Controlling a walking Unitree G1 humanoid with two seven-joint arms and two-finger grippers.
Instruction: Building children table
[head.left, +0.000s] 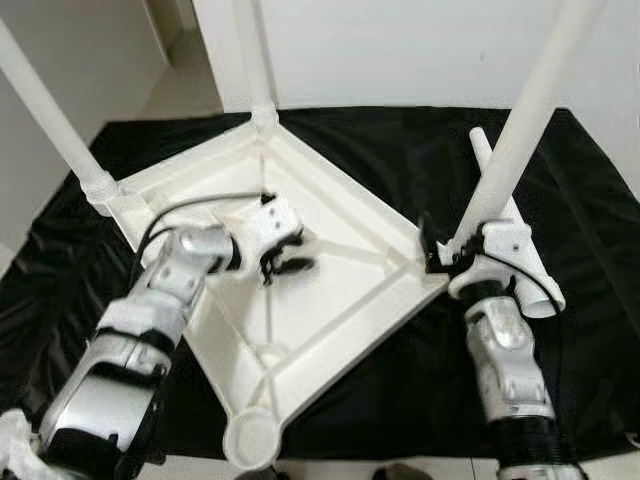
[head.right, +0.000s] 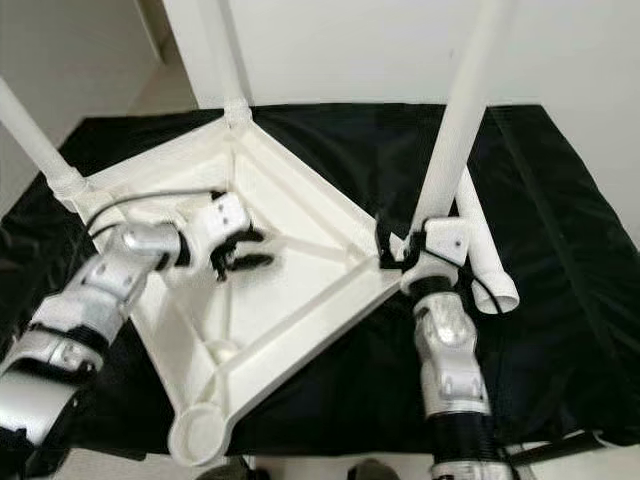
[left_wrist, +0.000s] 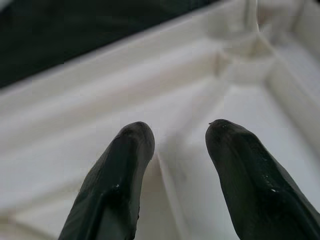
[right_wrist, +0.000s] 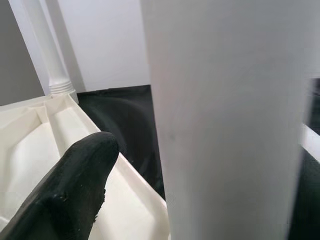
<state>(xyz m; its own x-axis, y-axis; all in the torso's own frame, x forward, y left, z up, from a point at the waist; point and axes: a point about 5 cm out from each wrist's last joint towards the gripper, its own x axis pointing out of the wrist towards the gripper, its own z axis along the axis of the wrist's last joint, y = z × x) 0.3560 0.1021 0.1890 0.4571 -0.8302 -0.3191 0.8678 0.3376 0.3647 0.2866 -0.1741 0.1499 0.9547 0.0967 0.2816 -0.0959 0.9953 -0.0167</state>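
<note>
The white children's table top (head.left: 335, 215) lies upside down on a black cloth. Three white legs stand up from its corners: one at the left (head.left: 50, 120), one at the far corner (head.left: 255, 60) and one at the right (head.left: 520, 130). My right gripper (head.left: 437, 255) is open around the right leg just above its socket; one black finger (right_wrist: 75, 185) shows beside the leg (right_wrist: 225, 125). My left gripper (head.left: 285, 258) hovers over the ribbed underside near the middle, its fingers (left_wrist: 120, 170) open with nothing between them. A loose fourth leg (head.left: 535, 285) lies on the cloth behind my right wrist.
The near corner socket (head.left: 252, 437) of the table top holds no leg. The black cloth (head.left: 400, 150) covers the work table under the table top, with a white wall (head.left: 400, 50) behind and pale floor (head.left: 30, 200) at the left.
</note>
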